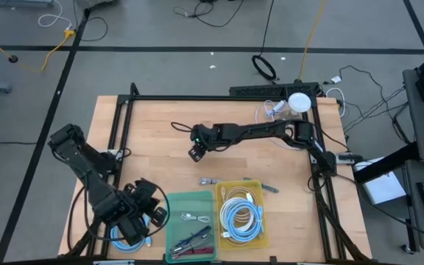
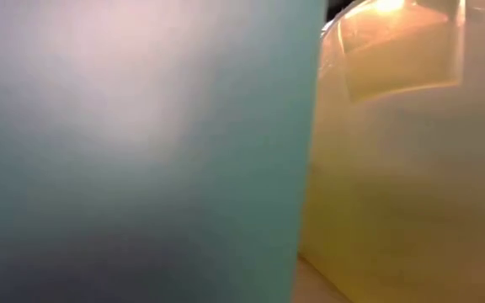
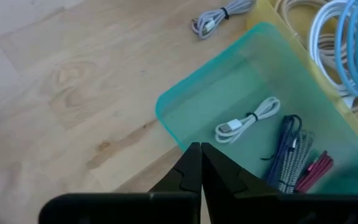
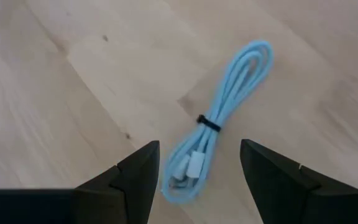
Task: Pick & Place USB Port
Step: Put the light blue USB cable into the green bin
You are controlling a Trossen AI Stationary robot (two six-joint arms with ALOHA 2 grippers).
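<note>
Where 2 bins (image 1: 197, 202) sit, 2 blue cables lie apart.

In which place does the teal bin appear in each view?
High view: teal bin, bottom centre.
Low view: fills the left half.
Left wrist view: just ahead of the shut left end effector.
Right wrist view: not in it.
Shared landmark: yellow bin beside it.

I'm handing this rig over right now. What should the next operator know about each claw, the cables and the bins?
Right claw: open, over the table's middle, straddling a bundled light blue cable on the wood, not gripped.
Left claw: shut, empty, high above the green bin's far-left corner.
Green bin holds a white cable and dark and red ones; yellow bin holds coiled cables.
A grey cable lies loose beside the bins.
Left: grasp and bin the blue cable.
</note>
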